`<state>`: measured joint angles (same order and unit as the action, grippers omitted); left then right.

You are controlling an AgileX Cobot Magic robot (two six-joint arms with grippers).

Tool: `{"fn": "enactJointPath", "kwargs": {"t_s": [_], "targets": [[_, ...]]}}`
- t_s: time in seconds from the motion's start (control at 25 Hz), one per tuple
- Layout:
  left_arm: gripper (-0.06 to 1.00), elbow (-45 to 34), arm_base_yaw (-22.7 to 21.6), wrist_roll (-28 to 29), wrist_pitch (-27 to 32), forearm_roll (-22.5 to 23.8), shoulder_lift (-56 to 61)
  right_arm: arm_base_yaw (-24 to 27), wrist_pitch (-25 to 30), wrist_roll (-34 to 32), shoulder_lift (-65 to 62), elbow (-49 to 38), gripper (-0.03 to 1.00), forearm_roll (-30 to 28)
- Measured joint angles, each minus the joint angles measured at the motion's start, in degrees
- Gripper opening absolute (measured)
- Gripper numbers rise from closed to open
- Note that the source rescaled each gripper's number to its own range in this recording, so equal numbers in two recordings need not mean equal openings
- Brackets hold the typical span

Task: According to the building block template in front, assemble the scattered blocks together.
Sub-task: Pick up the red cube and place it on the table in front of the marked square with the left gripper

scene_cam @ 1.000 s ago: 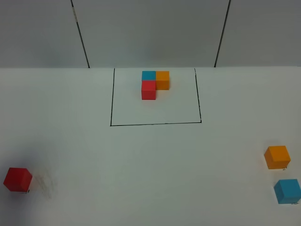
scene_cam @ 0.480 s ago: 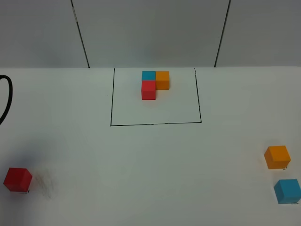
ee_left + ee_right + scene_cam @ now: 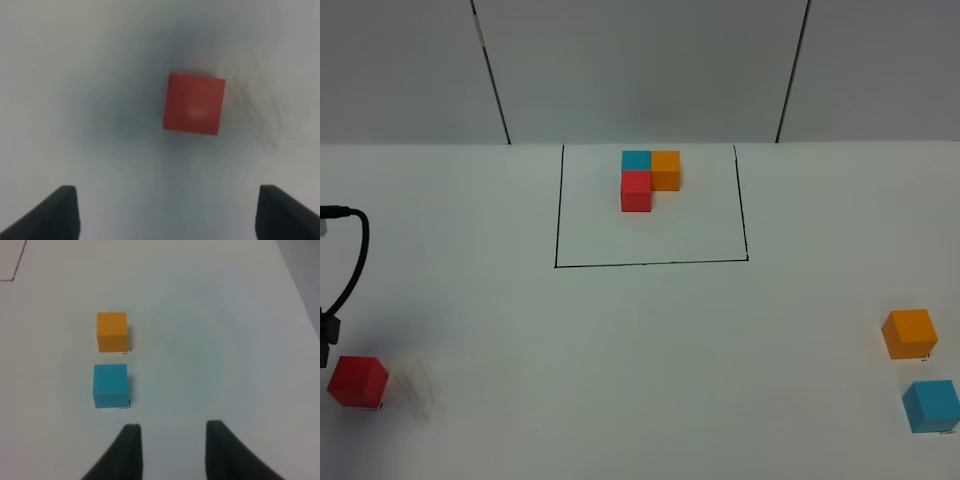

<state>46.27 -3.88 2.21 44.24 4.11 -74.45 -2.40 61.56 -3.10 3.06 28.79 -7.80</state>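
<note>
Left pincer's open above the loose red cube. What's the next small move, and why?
Probably ease the left pincer down and forward until the red cube sits between its fingers: the fingers stand wide apart, the cube lies untouched on the table just beyond them.

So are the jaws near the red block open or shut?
Open. On the left gripper, the jaws stand far apart, and the red block sits untouched ahead of them.

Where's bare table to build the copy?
Bare: the wide middle of the table, from the red cube to the orange cube, this side of the outlined square; also inside the square, in front of the template. Crowded: right edge, orange cube beside blue cube.
</note>
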Motion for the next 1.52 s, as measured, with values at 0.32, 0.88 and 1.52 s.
{"fn": "enactJointPath", "kwargs": {"t_s": [0.32,0.88,1.52], "targets": [[0.92,-3.3,0.0,0.0,-7.3,1.0,0.1,0.0,0.0,0.0,0.0,0.0,0.0,0.0],[0.92,-3.3,0.0,-0.1,-9.6,1.0,-8.4,0.0,0.0,0.0,0.0,0.0,0.0,0.0],[0.91,-3.3,0.0,-0.1,-12.0,1.0,-9.9,0.0,0.0,0.0,0.0,0.0,0.0,0.0]]}}
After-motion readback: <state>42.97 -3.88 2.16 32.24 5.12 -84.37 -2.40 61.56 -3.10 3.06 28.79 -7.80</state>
